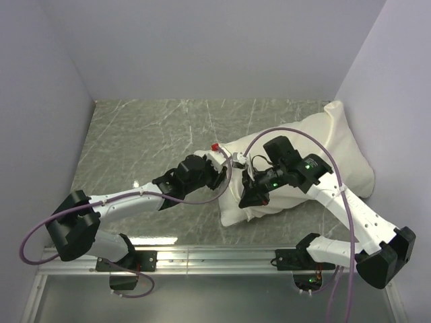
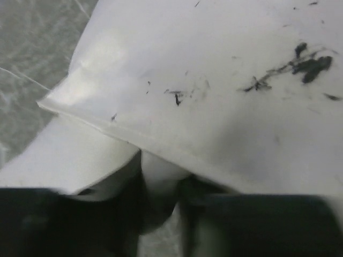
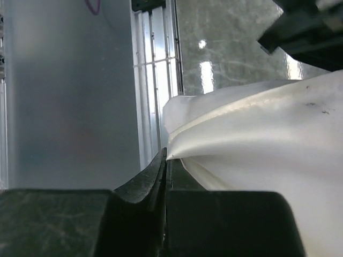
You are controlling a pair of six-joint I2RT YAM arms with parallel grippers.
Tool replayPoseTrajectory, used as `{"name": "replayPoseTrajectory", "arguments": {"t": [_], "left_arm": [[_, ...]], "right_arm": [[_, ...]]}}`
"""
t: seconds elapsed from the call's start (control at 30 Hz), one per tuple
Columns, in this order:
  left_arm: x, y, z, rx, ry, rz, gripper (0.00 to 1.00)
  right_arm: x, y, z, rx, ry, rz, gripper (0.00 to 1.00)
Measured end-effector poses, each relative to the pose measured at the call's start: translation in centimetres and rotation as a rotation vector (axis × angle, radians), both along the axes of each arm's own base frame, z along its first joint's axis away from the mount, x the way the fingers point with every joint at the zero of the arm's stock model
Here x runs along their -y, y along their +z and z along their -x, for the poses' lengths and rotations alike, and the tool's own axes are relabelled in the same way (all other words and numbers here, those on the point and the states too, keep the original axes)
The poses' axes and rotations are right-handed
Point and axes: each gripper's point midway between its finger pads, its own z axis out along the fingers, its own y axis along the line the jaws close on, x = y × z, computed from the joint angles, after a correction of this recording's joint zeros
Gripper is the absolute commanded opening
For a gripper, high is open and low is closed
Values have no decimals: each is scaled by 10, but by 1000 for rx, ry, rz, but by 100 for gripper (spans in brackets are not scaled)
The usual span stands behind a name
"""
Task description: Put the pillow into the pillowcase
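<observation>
ITEM: PILLOW AND CASE, STUFFING NEARLY DONE, BOTH PINCERS ON THE MOUTH

Location. The pillowcase (image 1: pixel 323 155) lies plump and slantwise on the right half of the grey marbled table (image 1: pixel 148 134). Its far corner is against the right wall and its open end is turned toward the middle. The pillow appears to sit almost wholly inside, going by the fullness. No bare part of it can be told apart for certain.

Left gripper (image 1: pixel 219 173). At the mouth of the case. In the wrist view its fingers (image 2: pixel 236 225) are closed down on a hanging fold of pale fabric below the hemmed edge. The fold seems to be the lower lip of the case.

Right gripper (image 1: pixel 250 196). At the near side of the mouth, jaws pressed fully together, with the hemmed corner of the case nipped between the tips (image 3: pixel 163 171).

Step in hand. Judged as drawing the opening over the last of the pillow. The next move likely calls for both holds to pull the lips outward and along the stuffing together, so neither hem slips free.

Markings. A small red piece sits at the mouth end, too small to make out what it is or to read anything on it. The dark smudges (image 2: pixel 308 64) on the fabric are stains, not lettering. No brand name is legible anywhere
</observation>
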Motion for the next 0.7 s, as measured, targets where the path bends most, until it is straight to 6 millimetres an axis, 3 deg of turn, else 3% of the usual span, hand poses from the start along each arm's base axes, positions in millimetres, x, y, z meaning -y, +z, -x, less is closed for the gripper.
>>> {"name": "replayPoseTrajectory", "arguments": {"t": [0.03, 0.13, 0.2, 0.3, 0.33, 0.43, 0.53, 0.6, 0.7], "left_arm": [[2, -1, 3, -18, -10, 9, 59], [-4, -3, 11, -121, -25, 48, 76], [-21, -2, 12, -222, -24, 77, 79], [-56, 14, 10, -280, 7, 119, 86], [-64, 24, 13, -259, -4, 128, 99], [-76, 64, 51, -53, -151, 119, 99], [-67, 89, 104, 197, -357, 82, 99], [-55, 90, 127, 343, -475, 37, 99], [-38, 65, 129, 473, -560, -102, 99]], "right_arm": [[3, -4, -1, -11, -11, 8, 22], [12, -15, -10, -12, -61, 61, 50], [16, -18, -20, 15, -110, 93, 59], [23, -15, -36, 97, -183, 124, 61], [26, -12, -39, 128, -205, 128, 62], [38, 1, -44, 208, -267, 123, 64], [52, 15, -50, 254, -360, 99, 72], [68, 23, -62, 271, -463, 91, 78], [91, 35, -84, 273, -610, 93, 80]]}}
